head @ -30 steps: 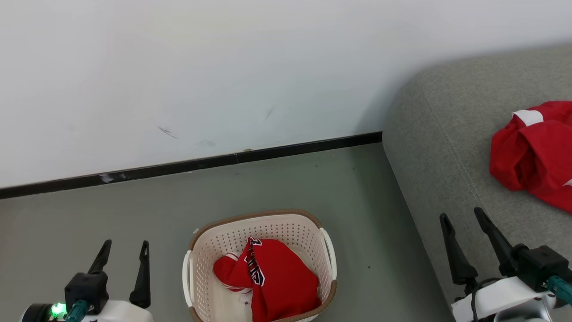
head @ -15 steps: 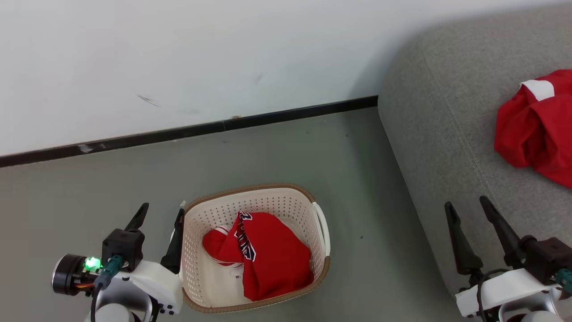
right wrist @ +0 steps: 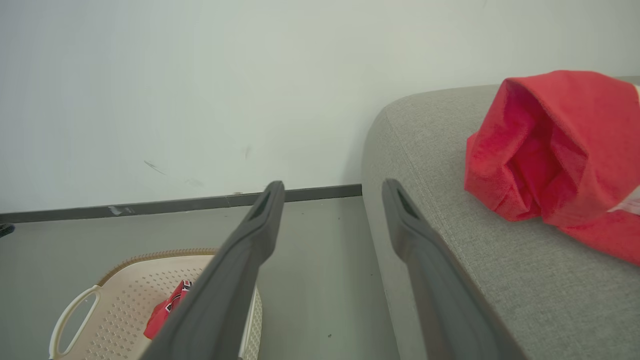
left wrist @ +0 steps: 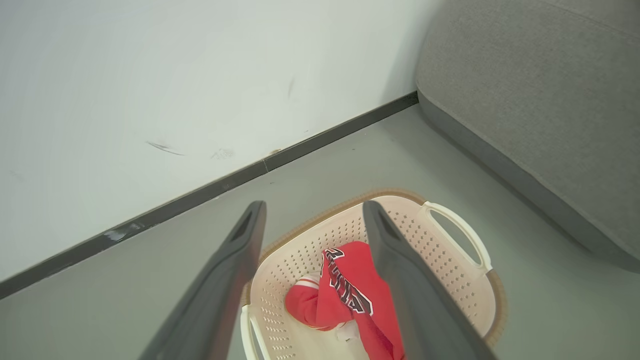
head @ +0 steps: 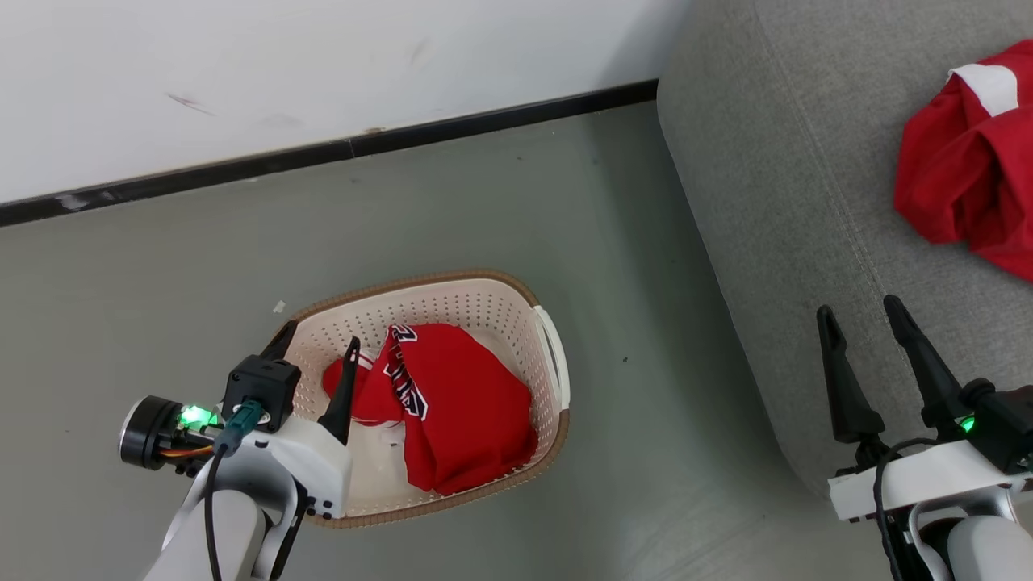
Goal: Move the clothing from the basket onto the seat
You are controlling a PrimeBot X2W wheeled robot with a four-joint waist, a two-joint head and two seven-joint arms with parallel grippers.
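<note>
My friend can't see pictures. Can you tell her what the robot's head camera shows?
A robot's open left gripper hovers at the left end of a cream laundry basket on the floor, with a red lettered jersey crumpled inside. To the right, a second red garment lies on a grey sofa, and the open right gripper sits at the sofa's edge.

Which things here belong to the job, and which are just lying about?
Job: basket, red garment inside it, sofa, second red garment on it, left gripper, right gripper.
Lying about: white scrap, floor, baseboard, wall.
</note>
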